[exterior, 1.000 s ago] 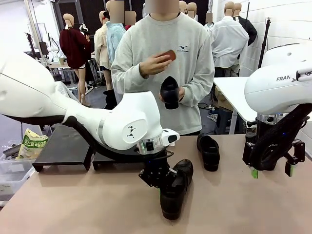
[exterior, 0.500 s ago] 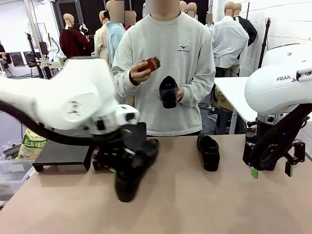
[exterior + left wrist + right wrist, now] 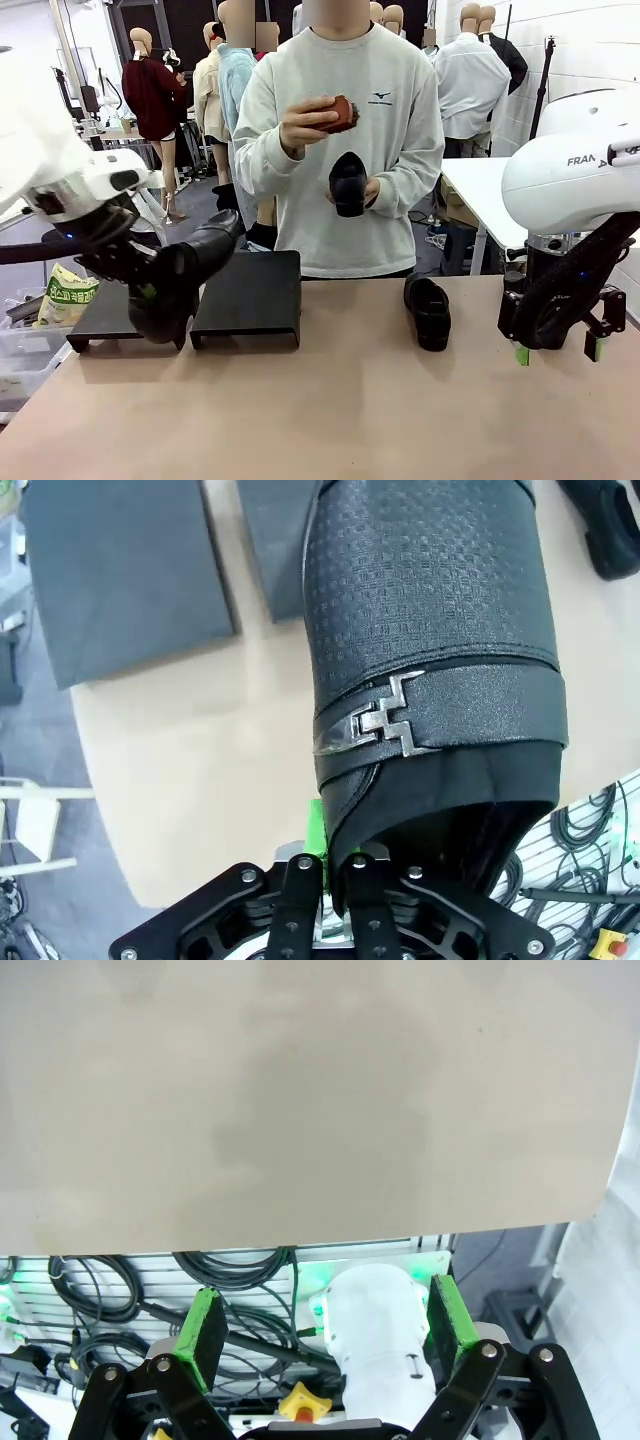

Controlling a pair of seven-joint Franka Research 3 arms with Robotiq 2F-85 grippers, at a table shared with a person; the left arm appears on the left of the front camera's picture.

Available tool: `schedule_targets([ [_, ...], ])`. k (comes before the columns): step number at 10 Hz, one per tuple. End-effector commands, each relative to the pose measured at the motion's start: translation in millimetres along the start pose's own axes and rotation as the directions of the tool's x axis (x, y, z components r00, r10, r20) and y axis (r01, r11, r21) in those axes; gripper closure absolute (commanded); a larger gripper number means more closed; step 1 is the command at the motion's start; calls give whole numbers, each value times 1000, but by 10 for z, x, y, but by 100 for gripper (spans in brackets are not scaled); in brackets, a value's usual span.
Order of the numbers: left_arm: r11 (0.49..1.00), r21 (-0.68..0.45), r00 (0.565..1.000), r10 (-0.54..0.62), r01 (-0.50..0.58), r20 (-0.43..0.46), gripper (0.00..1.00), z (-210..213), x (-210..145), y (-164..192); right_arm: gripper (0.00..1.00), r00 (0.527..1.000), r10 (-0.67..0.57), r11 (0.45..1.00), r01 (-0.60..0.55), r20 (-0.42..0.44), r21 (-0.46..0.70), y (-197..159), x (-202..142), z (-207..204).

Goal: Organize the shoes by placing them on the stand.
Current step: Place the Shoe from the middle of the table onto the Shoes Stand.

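Shoe (image 3: 190,262) (toe raised) clamped in left pincer (image 3: 148,292), beside stand (image 3: 246,292)

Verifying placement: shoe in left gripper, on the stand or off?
Off. The left gripper is shut on the shoe, which hangs tilted, toe up, in front of the stand.

The front camera sits on the robot's side and looks obliquely down across the table (image 3: 330,420) at the person (image 3: 340,150) standing at the far edge. The left wrist camera points steeply down, very close on a black shoe (image 3: 430,630), with two dark stands (image 3: 120,570) and the tabletop beneath; the front view shares all three. The right wrist camera looks down past its own green pads (image 3: 205,1325) from farther off onto bare tabletop and its edge.
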State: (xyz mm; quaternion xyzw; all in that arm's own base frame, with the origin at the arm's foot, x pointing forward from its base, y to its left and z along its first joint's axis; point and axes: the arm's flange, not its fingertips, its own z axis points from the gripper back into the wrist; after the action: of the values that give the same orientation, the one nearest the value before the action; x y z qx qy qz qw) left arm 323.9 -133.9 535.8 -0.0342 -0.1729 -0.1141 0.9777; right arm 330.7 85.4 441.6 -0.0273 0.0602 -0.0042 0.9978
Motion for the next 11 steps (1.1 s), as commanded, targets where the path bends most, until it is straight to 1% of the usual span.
schedule_targets([
  [1, 1000, 9, 1000, 4, -3, -19, 100, -78, -17, -161, 0, 1000, -14, 1000, 14, -8, 11, 38, -8, 13],
  [3, 1000, 9, 1000, 4, -3, -19, 100, -78, -17, -161, 0, 1000, -14, 1000, 14, -8, 11, 38, -8, 13],
  [4, 1000, 4, 1000, -4, 4, -14, 100, -41, -10, -40, 0, 1000, -14, 1000, 14, -8, 11, 38, -8, 13],
  [5, 994, 102, 997, -54, 47, 62, 100, -78, 36, 39, 0, 1000, -14, 1000, 14, -8, 11, 38, -8, 13],
  [6, 992, 127, 994, 10, -24, 113, 100, -34, 140, 274, 0, 1000, -14, 1000, 14, -8, 11, 38, -8, 13],
  [7, 981, 176, 985, 54, -83, 165, 100, 55, 249, 587, 0, 1000, -14, 1000, 14, -8, 11, 38, -8, 13],
  [8, 977, 202, 983, 36, -73, 181, 100, 98, 322, 861, 0, 1000, -14, 1000, 14, -8, 11, 38, -8, 13],
  [9, 989, 140, 989, 29, -50, 147, 100, 59, 377, 1099, 0, 1000, -14, 1000, 14, -8, 11, 38, -8, 13],
  [10, 991, 120, 990, 50, -65, 130, 100, -25, 409, 1347, 0, 1000, -14, 1000, 14, -8, 11, 38, -8, 13],
  [11, 987, 120, 986, 93, -110, 140, 100, -83, 445, 1569, 0, 1000, -14, 1000, 14, -8, 11, 38, -8, 13],
])
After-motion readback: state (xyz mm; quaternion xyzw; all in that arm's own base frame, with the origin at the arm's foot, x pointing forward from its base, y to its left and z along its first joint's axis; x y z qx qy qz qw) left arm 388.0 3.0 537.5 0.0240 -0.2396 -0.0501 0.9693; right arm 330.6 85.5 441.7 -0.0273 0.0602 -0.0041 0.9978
